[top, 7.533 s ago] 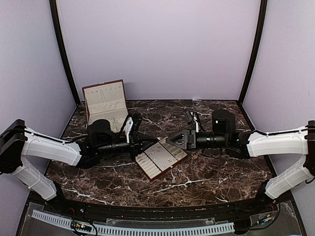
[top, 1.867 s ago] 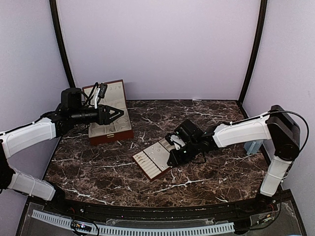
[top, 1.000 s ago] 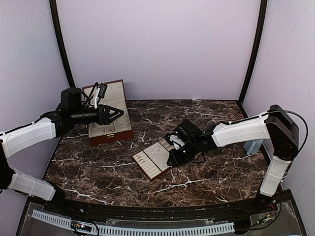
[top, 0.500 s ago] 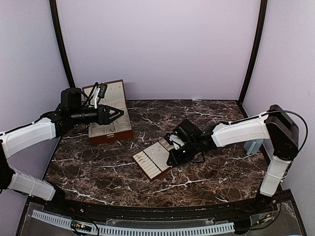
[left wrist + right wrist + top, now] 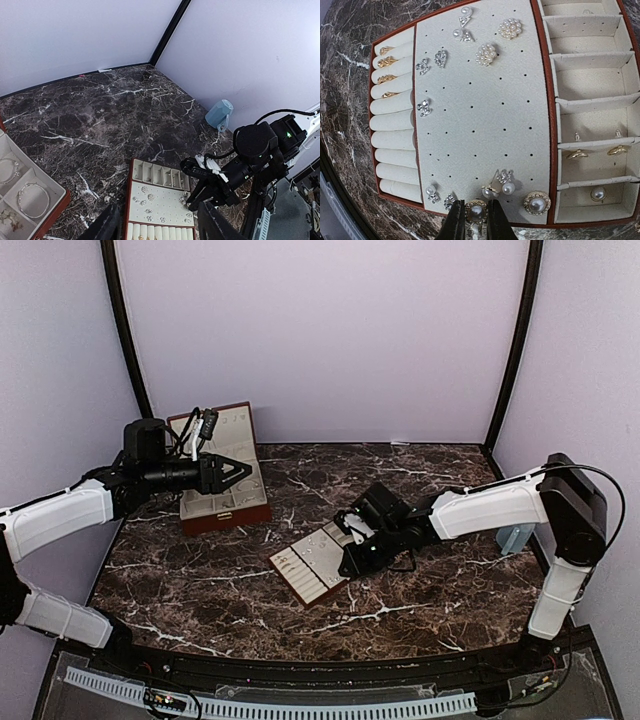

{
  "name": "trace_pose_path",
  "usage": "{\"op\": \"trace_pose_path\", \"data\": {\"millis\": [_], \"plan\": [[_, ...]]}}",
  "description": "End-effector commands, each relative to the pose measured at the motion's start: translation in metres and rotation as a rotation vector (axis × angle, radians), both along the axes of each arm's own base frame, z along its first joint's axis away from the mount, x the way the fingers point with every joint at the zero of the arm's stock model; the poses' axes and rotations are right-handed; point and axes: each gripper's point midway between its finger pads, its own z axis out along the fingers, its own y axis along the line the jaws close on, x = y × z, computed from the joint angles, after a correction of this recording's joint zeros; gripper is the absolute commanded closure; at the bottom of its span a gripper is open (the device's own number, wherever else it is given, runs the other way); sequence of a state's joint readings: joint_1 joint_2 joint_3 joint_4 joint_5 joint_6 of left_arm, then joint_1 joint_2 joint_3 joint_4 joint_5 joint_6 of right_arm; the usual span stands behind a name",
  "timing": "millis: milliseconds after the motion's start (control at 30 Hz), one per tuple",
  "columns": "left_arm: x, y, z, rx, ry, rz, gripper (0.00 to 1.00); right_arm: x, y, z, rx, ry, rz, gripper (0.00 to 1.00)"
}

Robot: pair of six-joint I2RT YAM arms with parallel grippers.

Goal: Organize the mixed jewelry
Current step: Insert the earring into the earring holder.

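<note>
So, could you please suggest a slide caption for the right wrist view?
The right gripper pinches a gold-rimmed pearl stud at the edge of the cream earring tray.

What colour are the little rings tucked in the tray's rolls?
Gold. The rings show best in the right wrist view.

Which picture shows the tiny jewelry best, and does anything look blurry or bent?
Right wrist view: sharp, evenly lit, studs on the cream tray crisp; only its fingers, closed on a pearl stud, look soft. Top view: jewelry too small to read, black posts bow slightly. Left wrist view: dark fingers blur at the bottom.
</note>
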State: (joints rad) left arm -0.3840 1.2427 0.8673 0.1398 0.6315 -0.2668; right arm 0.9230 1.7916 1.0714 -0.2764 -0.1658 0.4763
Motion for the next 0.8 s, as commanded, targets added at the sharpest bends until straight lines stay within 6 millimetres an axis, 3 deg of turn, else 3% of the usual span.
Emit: {"op": "trace_pose_path", "data": {"millis": [0,767], "plan": [[-0.005,0.002,0.006,-0.014,-0.018,-0.009,0.44,0.004,0.0,-0.006,-0.025,-0.014,-0.015,0.92],[-0.005,0.002,0.007,-0.017,-0.02,-0.012,0.44,-0.002,-0.009,-0.014,-0.08,0.0,0.002,0.92]]}}
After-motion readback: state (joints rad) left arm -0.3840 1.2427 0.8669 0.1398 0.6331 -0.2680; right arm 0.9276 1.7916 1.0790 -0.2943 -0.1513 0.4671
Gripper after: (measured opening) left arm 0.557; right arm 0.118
